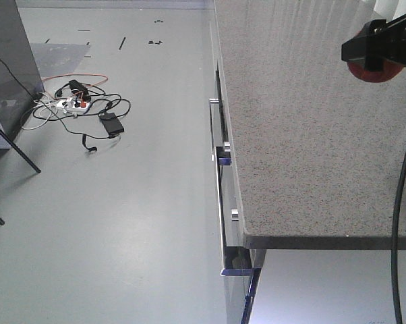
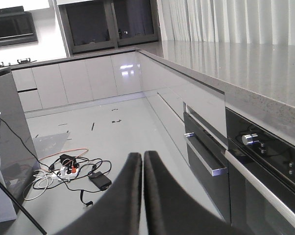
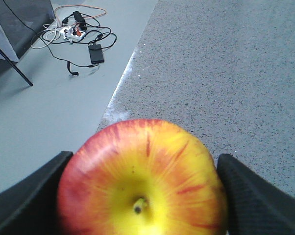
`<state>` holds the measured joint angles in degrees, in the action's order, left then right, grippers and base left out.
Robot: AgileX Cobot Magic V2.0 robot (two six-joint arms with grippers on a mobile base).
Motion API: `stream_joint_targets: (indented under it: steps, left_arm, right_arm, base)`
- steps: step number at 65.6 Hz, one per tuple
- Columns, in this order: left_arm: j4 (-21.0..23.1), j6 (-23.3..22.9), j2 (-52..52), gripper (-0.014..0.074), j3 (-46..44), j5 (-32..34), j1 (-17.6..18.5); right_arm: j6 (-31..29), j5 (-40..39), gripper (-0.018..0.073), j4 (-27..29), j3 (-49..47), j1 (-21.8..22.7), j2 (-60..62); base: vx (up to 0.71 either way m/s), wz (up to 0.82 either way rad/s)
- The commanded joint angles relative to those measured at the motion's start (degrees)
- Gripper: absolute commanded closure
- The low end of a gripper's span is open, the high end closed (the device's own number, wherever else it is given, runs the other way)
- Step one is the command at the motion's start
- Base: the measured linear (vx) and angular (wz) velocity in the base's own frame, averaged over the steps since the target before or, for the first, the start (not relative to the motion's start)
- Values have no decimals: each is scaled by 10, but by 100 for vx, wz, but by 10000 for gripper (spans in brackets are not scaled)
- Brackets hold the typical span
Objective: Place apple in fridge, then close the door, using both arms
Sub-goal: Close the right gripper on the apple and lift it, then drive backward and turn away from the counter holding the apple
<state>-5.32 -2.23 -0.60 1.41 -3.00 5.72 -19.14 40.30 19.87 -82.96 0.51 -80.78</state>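
At the far left of the front view, a dark grey panel [image 1: 11, 61] is only partly seen; it may be an appliance's side, though too little is shown to be sure. A tangle of cables [image 1: 75, 104] with a white power strip [image 1: 69, 102] and a black adapter [image 1: 112, 123] is spread on the grey floor [image 1: 122, 223] just to its right.

In the left wrist view, the left gripper [image 2: 143, 196] is seen above that floor with its two black fingers [image 2: 123, 200] pressed together and nothing held between them. To its right, an oven [image 2: 265, 161] is set under the counter.

Further right in the front view, metal drawer handles [image 1: 215, 128] line the cabinet front below the speckled grey countertop [image 1: 304, 135].

At the upper right, the apple [image 3: 142, 166] is clamped stem-up by the right gripper [image 3: 143, 196], one finger [image 3: 27, 198] against each side, over the countertop and close to its floor-side edge. A black cable [image 1: 400, 202] hangs down at the right edge of the front view.
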Motion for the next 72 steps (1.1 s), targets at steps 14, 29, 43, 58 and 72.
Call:
stream_joint_targets:
  steps: [14, 29, 43, 58, 72]
  left_arm:
    - [4, -7, -8, 603, -11, 42, -1]
    - [4, -7, -8, 603, -11, 42, -1]
    - [4, -7, -8, 603, -11, 42, -1]
    - [4, -7, -8, 603, -11, 42, -1]
    - [4, -7, -8, 603, -11, 42, -1]
  right_arm:
    - [-6, -42, 458, 10, -19, 2, 20]
    - [-6, -42, 458, 10, -19, 2, 20]
    - [-6, -42, 458, 10, -19, 2, 20]
    - [-6, -42, 458, 10, -19, 2, 20]
    - [-6, -42, 458, 10, -19, 2, 20]
  base:
    - [0, 0]
    - [0, 0]
    - [0, 1]
    - [-2, 9]
    - [-4, 25]
